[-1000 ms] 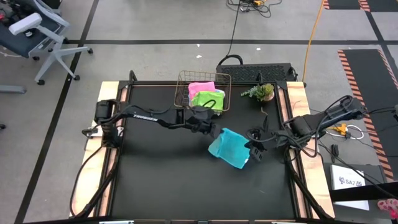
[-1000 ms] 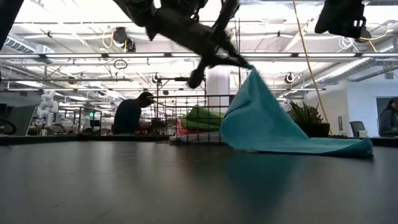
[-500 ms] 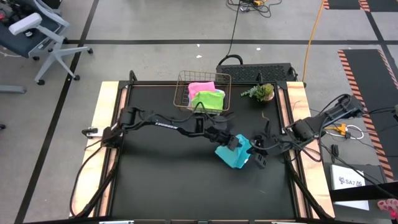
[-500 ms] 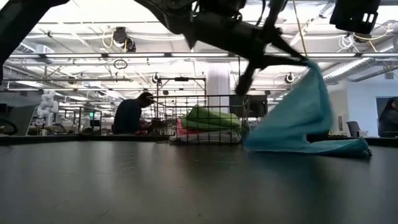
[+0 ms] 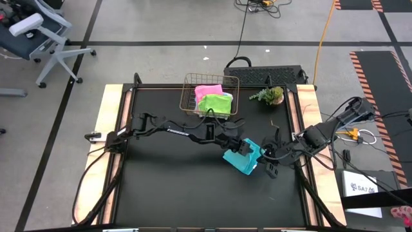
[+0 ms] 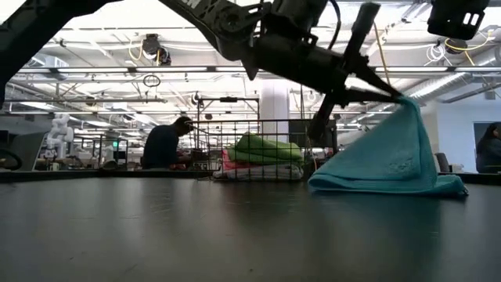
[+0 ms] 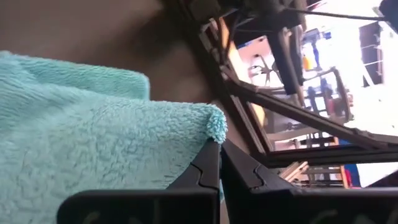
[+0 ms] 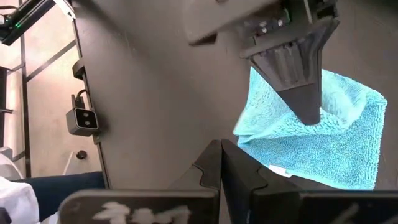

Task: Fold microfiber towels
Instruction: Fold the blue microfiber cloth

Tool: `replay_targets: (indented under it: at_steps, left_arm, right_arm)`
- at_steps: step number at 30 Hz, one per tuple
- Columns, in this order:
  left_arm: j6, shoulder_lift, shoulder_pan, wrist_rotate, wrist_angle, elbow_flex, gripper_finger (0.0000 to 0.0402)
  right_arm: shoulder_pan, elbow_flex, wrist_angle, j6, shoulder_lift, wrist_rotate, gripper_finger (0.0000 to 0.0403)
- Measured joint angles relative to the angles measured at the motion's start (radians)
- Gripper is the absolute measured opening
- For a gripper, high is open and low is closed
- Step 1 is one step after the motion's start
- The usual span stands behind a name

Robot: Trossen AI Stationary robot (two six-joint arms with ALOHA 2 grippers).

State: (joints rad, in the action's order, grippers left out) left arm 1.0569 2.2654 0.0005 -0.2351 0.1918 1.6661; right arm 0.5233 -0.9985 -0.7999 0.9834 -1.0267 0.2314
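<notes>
Table point(image 5: 167, 193): black work surface with pale wooden side rails, bearing all items below.

Left arm point(image 5: 168, 130): 1 dark arm reaching from the table's left edge across to the right-centre.

Right arm point(image 5: 322, 134): 1 dark arm entering from the right edge, angled toward the centre.

Wire basket point(image 5: 190, 84): at the table's far edge, holding 1 pink towel point(image 5: 207, 90) and 1 lime green towel point(image 5: 216, 103); any further cloths under them cannot be made out.

Cyan towel point(image 5: 239, 161): 1 cloth, right of centre, doubled over on itself, its lower layers lying on the table and 1 corner lifted; in the low view it rises to a peak point(image 6: 391, 157).

Left gripper point(image 7: 219, 144): fingers pressed together, pinching the raised corner of the cyan towel, so the cloth hangs below and beside the fingertips.

Right gripper point(image 5: 270, 169): fingers together with nothing between them, just beside the towel's near-right edge, not touching it as far as can be told.

Small plant point(image 5: 270, 95): far right of the table, well apart from the towel.
</notes>
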Motion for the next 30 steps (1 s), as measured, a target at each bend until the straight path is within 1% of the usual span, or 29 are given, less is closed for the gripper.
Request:
replay_targets:
  at_steps: [2,4,6,9,12,17,21,24,26,28,30]
  left_arm:
    - [-0.003,0.002,0.000,0.020,-0.004,0.000,0.0005]
    - [-0.031,0.002,-0.002,0.066,-0.003,0.000,0.0012]
    - [-0.070,0.002,-0.005,0.087,0.029,0.000,0.0023]
    - [-0.119,0.002,-0.012,0.100,0.089,-0.001,0.0047]
    - [-0.147,0.001,-0.021,0.108,0.081,0.000,0.0077]
    - [-0.140,0.001,-0.029,0.104,0.072,-0.001,0.0120]
    - [-0.138,0.001,-0.029,0.055,0.073,-0.001,0.0134]
    - [-0.131,-0.004,-0.022,-0.020,0.074,-0.001,0.0135]
    - [-0.106,-0.007,-0.017,-0.086,0.071,-0.001,0.0132]
    - [-0.077,-0.010,-0.015,-0.144,0.063,-0.001,0.0124]
    - [-0.075,-0.012,-0.014,-0.179,0.033,-0.001,0.0113]
  right_arm:
    - [0.005,0.000,0.002,0.000,0.000,0.000,0.0000]
    - [0.011,0.000,0.001,0.000,0.000,0.000,0.0000]
    - [0.017,0.000,0.002,0.000,0.000,0.001,0.0000]
    - [0.022,0.000,0.001,0.000,0.000,0.001,0.0000]
    - [0.022,0.000,0.001,0.000,0.000,0.001,0.0000]
    - [0.022,0.000,0.001,0.000,0.000,0.002,0.0000]
    - [0.022,0.000,0.001,0.002,0.000,0.011,0.0000]
    - [0.022,0.000,0.001,0.004,-0.003,0.062,0.0000]
    - [0.022,0.000,0.001,0.015,-0.011,0.083,0.0000]
    - [0.022,0.000,0.001,0.025,-0.027,0.082,0.0000]
    - [0.022,0.009,0.011,0.026,-0.051,0.074,0.0000]
